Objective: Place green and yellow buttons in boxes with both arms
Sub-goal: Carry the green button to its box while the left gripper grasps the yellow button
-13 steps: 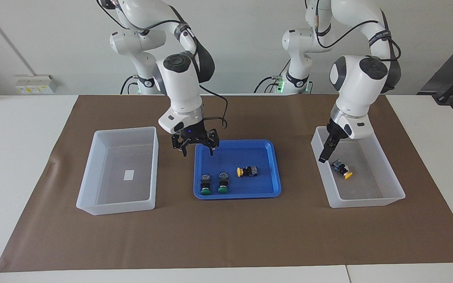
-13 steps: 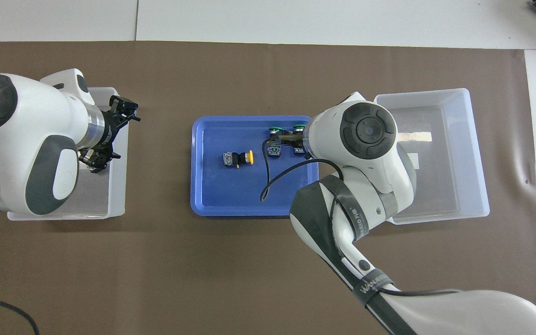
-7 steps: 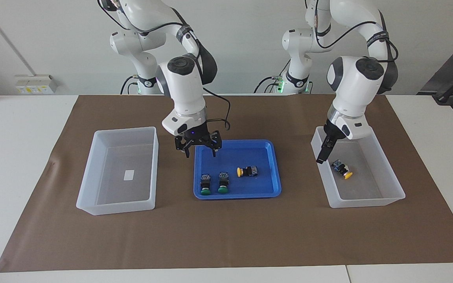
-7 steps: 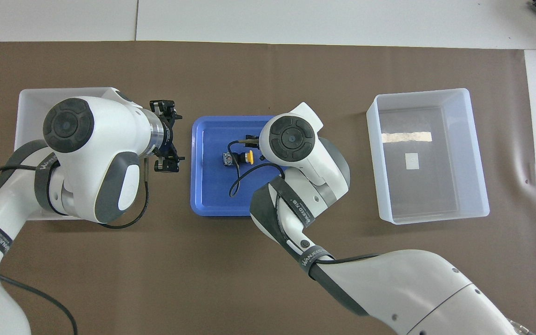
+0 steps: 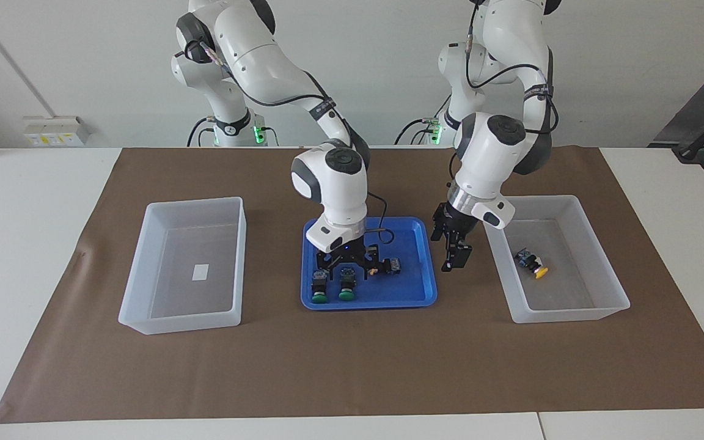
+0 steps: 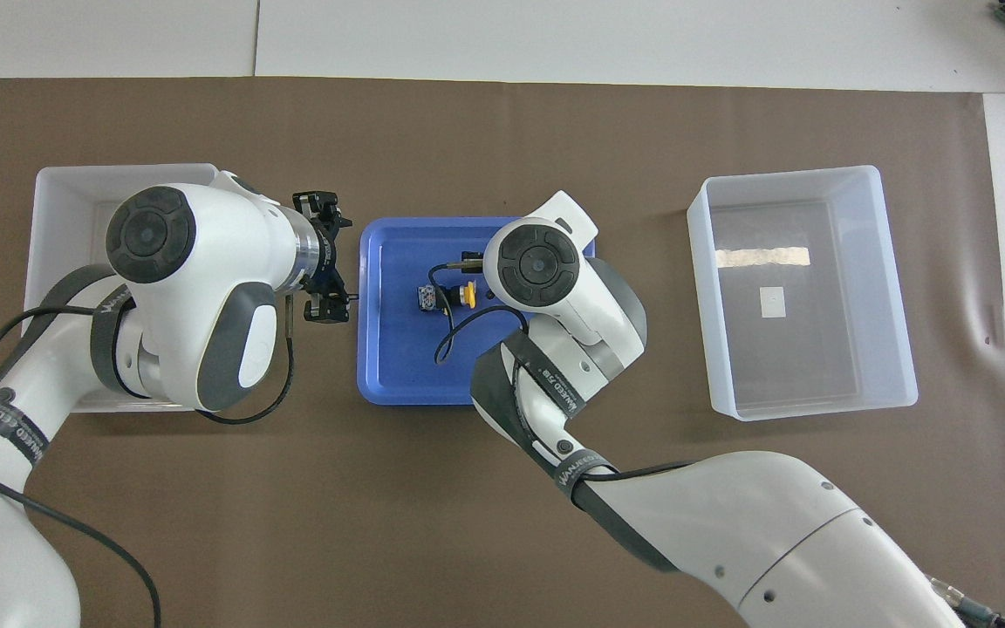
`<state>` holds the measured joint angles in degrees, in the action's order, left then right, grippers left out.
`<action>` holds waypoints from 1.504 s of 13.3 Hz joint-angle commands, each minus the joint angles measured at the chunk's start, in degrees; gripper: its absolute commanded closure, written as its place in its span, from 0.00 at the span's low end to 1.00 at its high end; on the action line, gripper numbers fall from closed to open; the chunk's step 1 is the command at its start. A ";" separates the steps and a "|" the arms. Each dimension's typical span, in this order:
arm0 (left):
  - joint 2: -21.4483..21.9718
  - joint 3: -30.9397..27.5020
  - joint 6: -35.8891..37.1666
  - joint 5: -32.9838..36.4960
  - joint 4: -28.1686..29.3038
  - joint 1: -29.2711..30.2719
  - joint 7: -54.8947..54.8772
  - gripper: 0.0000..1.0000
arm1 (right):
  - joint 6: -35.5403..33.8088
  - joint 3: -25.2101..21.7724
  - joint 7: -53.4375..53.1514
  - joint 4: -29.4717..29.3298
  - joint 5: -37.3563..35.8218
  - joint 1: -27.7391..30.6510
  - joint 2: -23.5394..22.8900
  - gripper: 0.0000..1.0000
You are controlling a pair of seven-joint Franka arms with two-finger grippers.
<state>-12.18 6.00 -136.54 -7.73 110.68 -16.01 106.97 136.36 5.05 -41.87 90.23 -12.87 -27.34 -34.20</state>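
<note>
Two green buttons (image 5: 319, 297) (image 5: 346, 295) lie side by side in the blue tray (image 5: 401, 293). My right gripper (image 5: 344, 269) is lowered onto them, right at the black body of the one closer to the yellow button (image 5: 393, 265) in the tray. In the overhead view the right wrist hides both green buttons, and only that yellow button (image 6: 448, 296) shows. A second yellow button (image 5: 533, 263) lies in the box (image 5: 572, 293) at the left arm's end. My left gripper (image 5: 454, 250) (image 6: 332, 260) hangs open and empty over the mat between that box and the tray.
The other box (image 5: 168, 293) (image 6: 803, 349) at the right arm's end holds nothing but its small white label. Brown paper (image 5: 352, 366) covers the table under the tray and both boxes. Both arms lean in over the table's middle.
My right gripper has moved along the tray and dropped onto the green buttons. The left gripper has left its box and swung toward the tray, leaving the yellow button lying in the box.
</note>
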 commanded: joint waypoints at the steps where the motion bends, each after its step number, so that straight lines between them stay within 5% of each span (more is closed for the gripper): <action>1: 0.40 -0.72 -1.09 -0.97 0.50 -1.04 0.69 0.01 | 1.80 0.22 -1.02 2.04 -2.24 -0.69 -0.34 0.65; 3: 0.22 -0.64 -2.66 -0.97 0.59 -2.26 1.65 0.01 | 1.80 0.22 -0.94 2.23 -2.51 -0.70 -0.26 0.73; 5: -0.30 -0.72 -5.13 -1.05 1.46 -2.79 3.06 0.01 | 1.19 0.13 -0.94 1.79 -3.21 -0.87 0.27 1.00; 9: -2.06 -0.72 -8.99 -1.05 2.78 -4.28 3.68 0.01 | -5.12 0.22 -0.24 3.80 -3.21 2.19 9.12 1.00; 14: -7.24 -0.99 -11.90 -1.05 2.43 -9.29 3.50 0.02 | -7.15 0.31 10.80 16.01 -2.33 11.41 23.46 1.00; 18: -9.26 -1.08 -12.34 -0.35 2.17 -10.70 2.98 0.08 | -9.63 0.22 28.63 16.82 1.96 20.02 25.23 1.00; 20: -9.71 -1.08 -12.52 -0.18 2.26 -10.88 2.71 0.21 | -8.84 0.22 36.82 16.82 5.04 24.33 24.45 1.00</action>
<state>-21.02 5.98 -147.82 -7.85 113.10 -25.64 110.18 126.18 4.54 -11.71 105.79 -10.81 -6.67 -9.77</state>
